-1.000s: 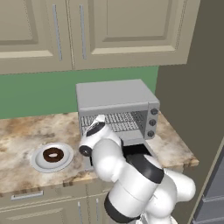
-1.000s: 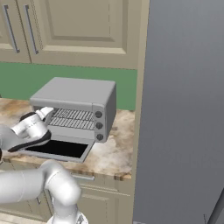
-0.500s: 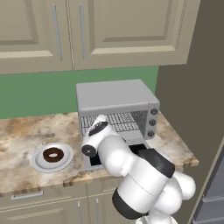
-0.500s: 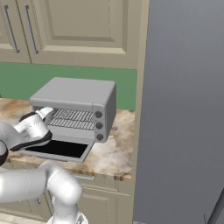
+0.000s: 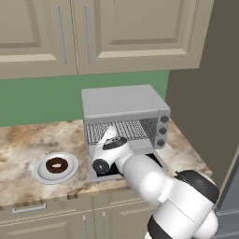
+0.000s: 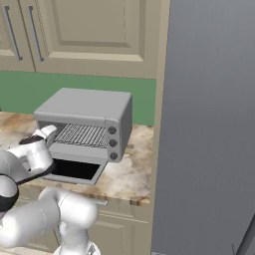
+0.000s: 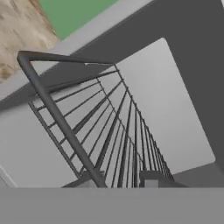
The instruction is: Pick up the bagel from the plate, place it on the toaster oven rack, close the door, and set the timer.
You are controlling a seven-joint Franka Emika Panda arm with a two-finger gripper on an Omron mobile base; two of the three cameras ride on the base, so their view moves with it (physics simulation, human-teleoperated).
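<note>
Dark finger tips of the gripper (image 7: 120, 179) barely peek up at the bottom of the hand view, one on each side of the rack's front bar, and so little of them shows that I cannot tell how far apart they stand or whether they pinch anything. Right ahead of them runs the toaster oven rack (image 7: 118, 131), its thin dark grey bars fanning away into the grey cavity, with the thicker front rail sweeping up and off to the left.

From the left base view the white wrist (image 5: 108, 151) hangs at the left front corner of the toaster oven (image 5: 123, 119), just before the mouth of the cavity, and the hand itself is hidden behind that wrist. Below it the door (image 5: 135, 163) lies folded down flat, its black glass facing up, largely covered by the arm. The same door (image 6: 74, 171) shows more plainly in the right base view, resting level on the speckled counter (image 6: 124, 172).

Well off to the gripper's left, apart from the oven, sits the plate (image 5: 43, 173) on the counter, and the bagel (image 5: 57, 165) lies on it, a dark ring near the middle.

Above the oven hang beige cabinets (image 5: 93, 32), with green wall (image 5: 37, 100) behind.
</note>
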